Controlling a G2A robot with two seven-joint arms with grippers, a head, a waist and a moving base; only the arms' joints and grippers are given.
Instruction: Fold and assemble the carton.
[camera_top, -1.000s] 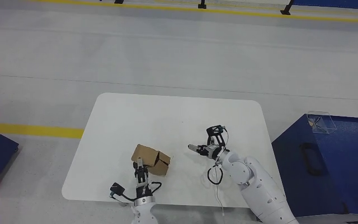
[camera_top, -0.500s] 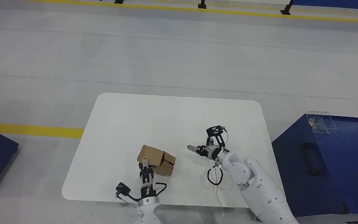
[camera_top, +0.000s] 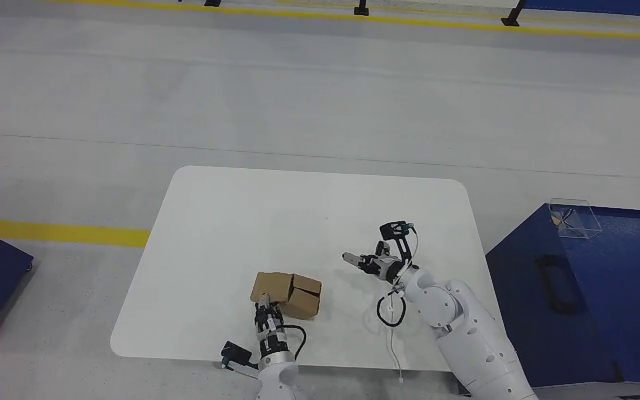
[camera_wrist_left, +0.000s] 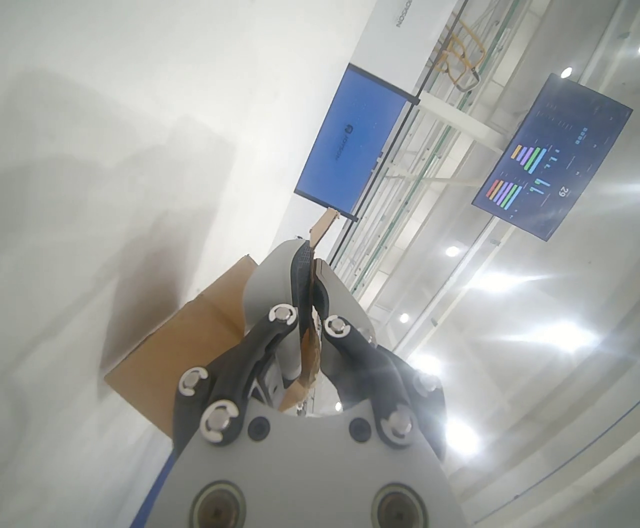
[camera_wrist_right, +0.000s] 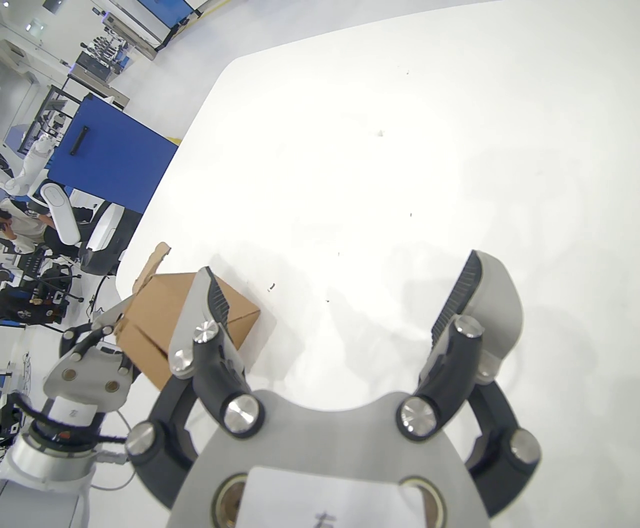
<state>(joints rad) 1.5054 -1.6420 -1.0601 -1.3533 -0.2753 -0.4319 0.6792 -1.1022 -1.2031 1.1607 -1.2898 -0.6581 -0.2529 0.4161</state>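
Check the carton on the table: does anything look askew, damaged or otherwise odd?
Yes. The carton is not squared up: one flap sticks up, pinched in the shut left tool, and its edge looks ragged and creased.

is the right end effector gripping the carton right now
No, the right end effector is open with nothing between its fingers, and the carton sits apart from it on the table.

The carton (camera_top: 286, 294) is plain brown, the table (camera_top: 300, 210) white, the cabinet (camera_top: 590, 320) dark blue.
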